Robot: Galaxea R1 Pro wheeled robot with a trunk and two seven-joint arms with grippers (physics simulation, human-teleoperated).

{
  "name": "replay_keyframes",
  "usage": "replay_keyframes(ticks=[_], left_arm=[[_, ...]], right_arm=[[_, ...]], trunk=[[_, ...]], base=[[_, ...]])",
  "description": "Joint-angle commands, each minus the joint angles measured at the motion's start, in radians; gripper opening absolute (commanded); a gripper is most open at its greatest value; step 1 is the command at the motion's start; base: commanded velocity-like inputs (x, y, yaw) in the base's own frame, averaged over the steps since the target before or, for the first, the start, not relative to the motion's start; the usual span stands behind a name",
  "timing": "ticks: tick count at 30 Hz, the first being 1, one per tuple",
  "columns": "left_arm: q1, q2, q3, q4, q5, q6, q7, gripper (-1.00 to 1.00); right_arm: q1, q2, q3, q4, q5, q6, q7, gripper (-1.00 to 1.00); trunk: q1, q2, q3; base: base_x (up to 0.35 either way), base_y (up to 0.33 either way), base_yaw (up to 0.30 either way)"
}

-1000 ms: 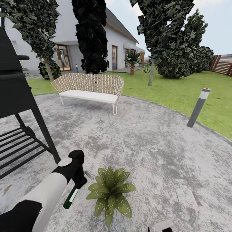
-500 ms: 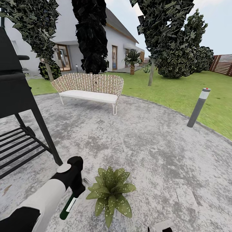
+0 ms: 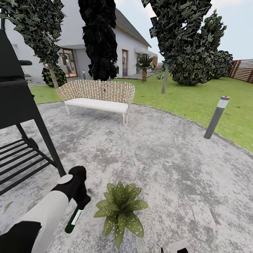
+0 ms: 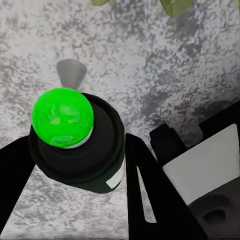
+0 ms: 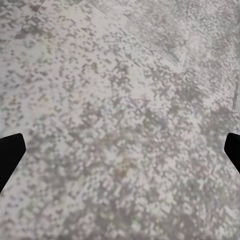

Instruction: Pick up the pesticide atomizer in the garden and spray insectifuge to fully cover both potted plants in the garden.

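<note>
The pesticide atomizer (image 3: 74, 220), a dark green-black bottle with a white label, hangs tilted in my left gripper (image 3: 81, 205), which is shut on its upper part. Just to its right, one potted plant (image 3: 121, 211) with speckled olive leaves sits on the grey paving of the garden (image 3: 158, 158). In the left wrist view the atomizer (image 4: 75, 150) shows a bright green dot (image 4: 62, 117) between the black fingers (image 4: 145, 195), with leaf tips (image 4: 175, 5) at the frame's edge. My right gripper (image 5: 120, 152) is open over bare paving. The other potted plant is out of view.
A black grill stand (image 3: 21, 105) with a slatted lower shelf rises at the left. A wicker bench (image 3: 98, 95) stands further ahead, and a grey bollard light (image 3: 216, 117) at the lawn's edge to the right. Trees, a house and a wooden fence (image 3: 242, 70) lie beyond.
My left arm has drawn back to the left and a little down, carrying the atomizer slightly away from the plant. The view itself has not shifted.
</note>
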Motion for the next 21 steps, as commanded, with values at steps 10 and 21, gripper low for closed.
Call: replay_keyframes(ticks=[10,21], left_arm=[[0.101,0.006,0.000,-0.015,-0.001,0.010,0.000,-1.00],[0.099,0.006,-0.002,-0.043,-0.001,0.011,-0.008,-1.00]], right_arm=[[-0.001,-0.003,-0.009,0.000,0.008,-0.002,-0.003,1.00],[-0.001,-0.003,-0.008,-0.001,0.010,-0.002,-0.003,1.00]], trunk=[[0.000,0.000,-0.001],[0.000,0.000,-0.001]], base=[[0.000,0.000,0.000],[-0.042,-0.216,0.000]])
